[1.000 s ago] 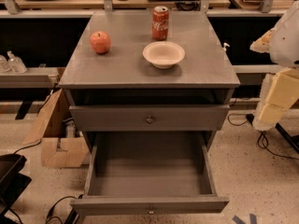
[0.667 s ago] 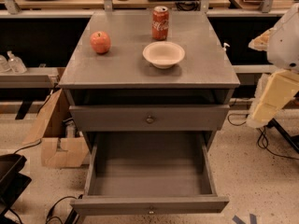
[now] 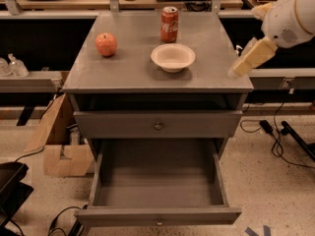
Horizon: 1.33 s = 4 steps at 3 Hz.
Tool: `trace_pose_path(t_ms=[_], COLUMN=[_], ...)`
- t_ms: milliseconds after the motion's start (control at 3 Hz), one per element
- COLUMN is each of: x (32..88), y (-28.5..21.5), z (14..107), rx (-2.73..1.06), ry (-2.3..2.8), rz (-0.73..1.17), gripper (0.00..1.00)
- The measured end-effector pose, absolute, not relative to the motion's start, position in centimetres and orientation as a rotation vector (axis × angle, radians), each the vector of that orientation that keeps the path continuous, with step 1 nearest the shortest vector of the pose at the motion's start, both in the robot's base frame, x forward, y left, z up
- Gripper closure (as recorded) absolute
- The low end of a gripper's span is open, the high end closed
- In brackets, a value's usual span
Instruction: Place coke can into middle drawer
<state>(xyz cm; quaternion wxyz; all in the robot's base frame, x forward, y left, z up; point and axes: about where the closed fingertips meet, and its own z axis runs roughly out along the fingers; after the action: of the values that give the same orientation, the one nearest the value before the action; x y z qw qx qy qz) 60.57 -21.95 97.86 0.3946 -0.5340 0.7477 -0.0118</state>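
The coke can (image 3: 169,24), red with white script and a silver top, stands upright at the back of the cabinet top (image 3: 128,70). The middle drawer (image 3: 158,181) is pulled out at the bottom of the cabinet; it is a deep grey box with nothing in it and a small knob (image 3: 159,223) on its front. My gripper (image 3: 240,67) hangs at the end of the white and cream arm over the cabinet top's right front corner, well to the right of and nearer than the can, touching nothing.
A red-orange apple (image 3: 106,44) sits at the left of the top and a white bowl (image 3: 173,57) in the middle, just in front of the can. A shut, shallower drawer with a knob (image 3: 158,126) is above the open one. A cardboard box (image 3: 59,141) and cables lie on the floor.
My arm has swung left, from beside the cabinet's right side to its right front corner. The can, apple, bowl and drawers have not moved.
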Motion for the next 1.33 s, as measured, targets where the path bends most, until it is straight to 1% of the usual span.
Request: trace_pose_path(t_ms=[333, 667, 1333], x=[67.7, 73.7, 75.1], y=[-21.6, -19.0, -18.9], z=[99.2, 99.8, 99.3], rx=[-1.160, -0.986, -0.932], ry=[1.744, 1.625, 1.600], rz=[0.081, 0.229, 0.251], gripper=[0.00, 0.00, 0.00])
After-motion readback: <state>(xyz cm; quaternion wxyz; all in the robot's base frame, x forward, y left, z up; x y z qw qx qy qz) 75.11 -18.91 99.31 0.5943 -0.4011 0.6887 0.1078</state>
